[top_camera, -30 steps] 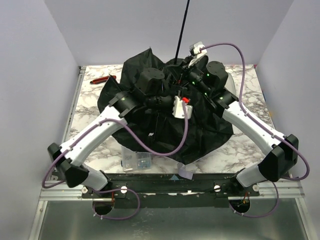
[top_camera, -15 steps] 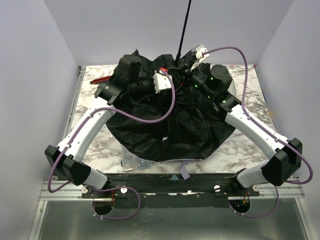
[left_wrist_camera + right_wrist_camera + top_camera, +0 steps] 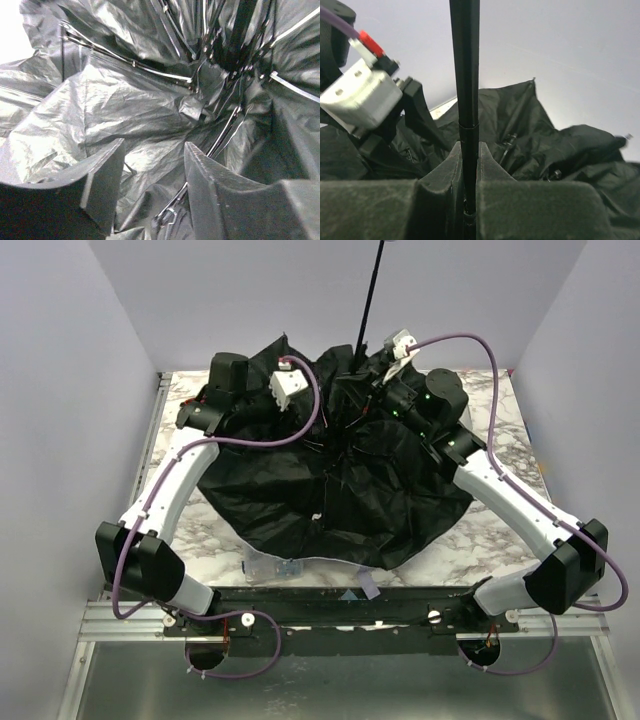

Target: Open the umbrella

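Umbrella (image 3: 330, 490) lay sprawled over the middle of the marble table (image 3: 500, 455), black lining uppermost, canopy crumpled and only partly spread. Thin black shaft (image 3: 366, 300) rose from the far side of the heap, its top past the edge of the overhead view.

Right gripper (image 3: 470, 150): fingers closed hard on the shaft, one pad on either side, low down just above the bunched fabric.

Left gripper (image 3: 154, 150): fingers stood apart, poised over folds of lining at the far left of the heap. Creased fabric filled the gap between them, but neither pad was seen pinching it. Bright metal ribs (image 3: 160, 72) crossed the cloth just beyond the fingertips.

Container: one clear plastic box (image 3: 268, 565) at the near edge of the table, mostly under the canopy's hem, only its near side showing. Some small bits inside, too small to make out. Could not tell whether its lid was on
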`<state>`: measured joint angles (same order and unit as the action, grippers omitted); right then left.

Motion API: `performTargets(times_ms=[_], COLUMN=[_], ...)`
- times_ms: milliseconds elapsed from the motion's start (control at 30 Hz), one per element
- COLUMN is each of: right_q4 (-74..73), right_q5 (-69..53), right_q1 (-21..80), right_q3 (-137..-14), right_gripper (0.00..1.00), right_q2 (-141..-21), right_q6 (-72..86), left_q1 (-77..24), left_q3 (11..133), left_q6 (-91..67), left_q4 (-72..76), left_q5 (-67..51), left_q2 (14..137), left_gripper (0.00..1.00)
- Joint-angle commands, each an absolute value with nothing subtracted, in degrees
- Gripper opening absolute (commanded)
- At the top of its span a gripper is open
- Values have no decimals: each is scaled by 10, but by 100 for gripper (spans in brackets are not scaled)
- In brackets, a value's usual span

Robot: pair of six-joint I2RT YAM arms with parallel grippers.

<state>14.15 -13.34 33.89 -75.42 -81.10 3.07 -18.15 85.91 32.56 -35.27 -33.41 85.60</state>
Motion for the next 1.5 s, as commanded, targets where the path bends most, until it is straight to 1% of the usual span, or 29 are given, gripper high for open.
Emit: performTargets(times_ms=[0,33,133,233,400,533,800,900,1100,1267,1467], right_q4=[211,215,223,228,240,244,255,257,257,269,271], right_q5=[-186,-191,-195,-194,-209,-213,-218,-207,-189,-198,-210], right_q1=[331,331,331,331,331,331,331,331,330,330,330], right_q3=[-772,-771,-771,-773,-770,-769,-775,-778,-771,-760,-767], right_gripper=[0,0,0,0,0,0,0,0,0,0,0], right_q2=[-791,-792,-795,-796,-791,-786,-778,-777,-771,-769,-774], right_q6=[44,52,65,74,86,94,114,117,114,127,129], left_q1=[-173,-175,-192,-216,-251,-271,-280,-279,-269,-271,-276], left_q3=[875,873,880,890,901,915,912,892,838,868,872], left_q6=[223,193,148,113,64,55,12,-9,-59,-41,-23], left_q4=[-248,-217,-149,-107,-53,-43,-18,-3,82,38,29], left_q5=[-453,-468,-482,-475,-446,-436,-418,-416,-434,-437,-426], left_q2=[803,798,795,807,831,851,876,874,850,865,865], left_gripper=[57,59,59,56,47,41,30,30,30,30,31])
